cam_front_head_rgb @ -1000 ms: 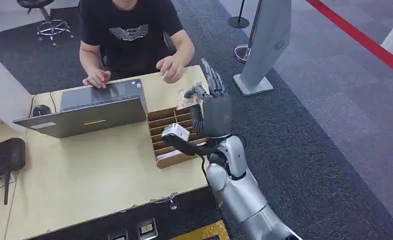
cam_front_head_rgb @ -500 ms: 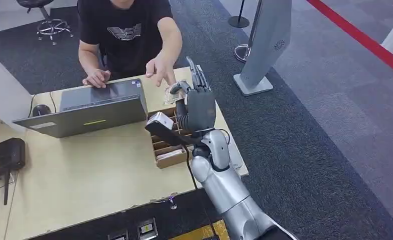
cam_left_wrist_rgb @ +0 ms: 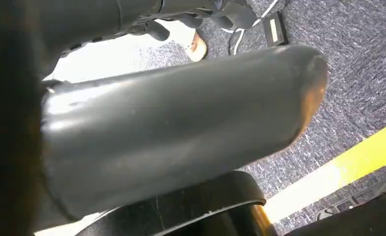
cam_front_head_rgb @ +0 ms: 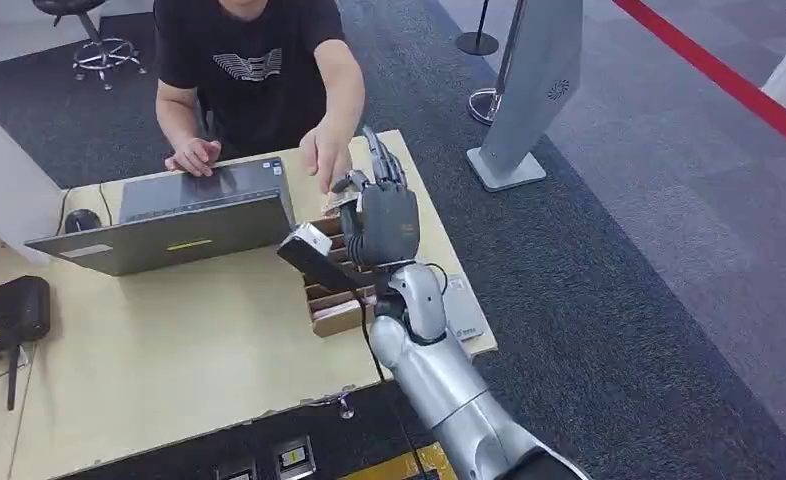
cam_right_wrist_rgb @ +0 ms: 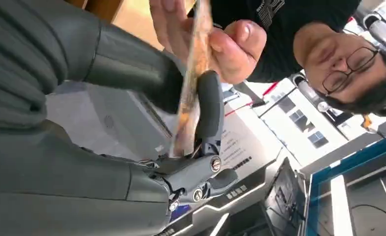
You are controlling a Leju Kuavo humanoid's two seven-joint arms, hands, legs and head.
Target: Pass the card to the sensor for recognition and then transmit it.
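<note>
Our right hand [cam_right_wrist_rgb: 132,128] pinches the card [cam_right_wrist_rgb: 188,93] between thumb and finger; the person's hand [cam_right_wrist_rgb: 215,42] grips its far end, so we release gently, only once they hold firmly.

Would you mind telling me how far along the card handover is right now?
Picking up looks done: the right hand pinches the card between thumb and finger. In hand: the handover, as the person's hand already grips the card's far end above the slotted box. Left: the robot letting go. Whether the sensor scan happened cannot be told.
</note>
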